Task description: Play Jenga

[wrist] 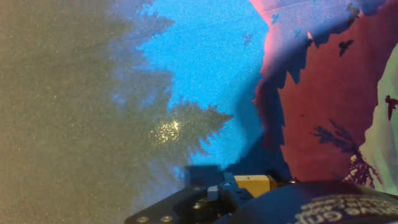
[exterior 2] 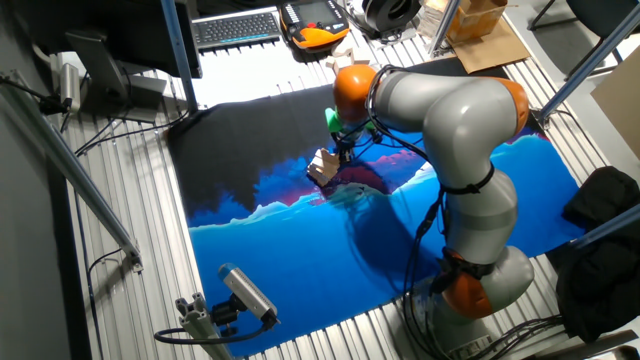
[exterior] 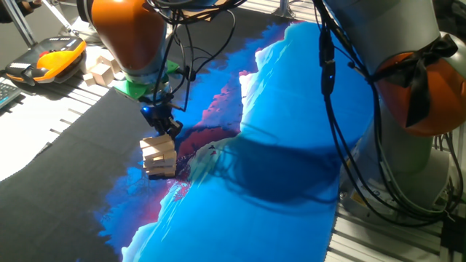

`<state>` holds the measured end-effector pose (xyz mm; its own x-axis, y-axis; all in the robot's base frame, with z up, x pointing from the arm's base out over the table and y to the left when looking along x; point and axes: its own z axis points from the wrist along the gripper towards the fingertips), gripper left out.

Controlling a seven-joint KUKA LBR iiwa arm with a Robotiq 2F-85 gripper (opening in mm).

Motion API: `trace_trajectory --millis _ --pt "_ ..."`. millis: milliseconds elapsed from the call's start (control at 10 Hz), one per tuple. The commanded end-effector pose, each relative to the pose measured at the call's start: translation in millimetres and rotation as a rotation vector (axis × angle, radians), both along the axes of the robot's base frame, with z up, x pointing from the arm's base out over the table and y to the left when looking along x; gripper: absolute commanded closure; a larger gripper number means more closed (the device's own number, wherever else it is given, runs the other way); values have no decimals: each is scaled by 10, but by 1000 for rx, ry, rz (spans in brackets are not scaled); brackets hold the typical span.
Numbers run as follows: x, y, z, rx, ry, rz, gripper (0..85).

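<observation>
The Jenga tower is a short stack of pale wood blocks on the printed cloth, with its upper layers slightly askew. It also shows in the other fixed view. My gripper hangs at the tower's top far edge, fingers mostly closed and most likely gripping a block. I cannot tell if it is the top block. In the other fixed view the gripper is just right of the tower. In the hand view only the dark base of the gripper shows at the bottom edge, with a bit of a pale block beside it.
A cluster of loose wooden blocks lies at the back left beyond the black cloth. An orange pendant sits behind it and a keyboard further off. The blue-and-purple cloth covers the table. A camera on a stand sits at the near edge.
</observation>
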<state>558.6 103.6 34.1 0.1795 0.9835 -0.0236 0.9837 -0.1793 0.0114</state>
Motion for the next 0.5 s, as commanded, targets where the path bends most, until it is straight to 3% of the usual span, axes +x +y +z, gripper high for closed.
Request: trace_trajectory --millis 0,400 --pt "0 -2 -1 -1 2 -1 680" --pt "20 -33 6 -2 4 0 680"
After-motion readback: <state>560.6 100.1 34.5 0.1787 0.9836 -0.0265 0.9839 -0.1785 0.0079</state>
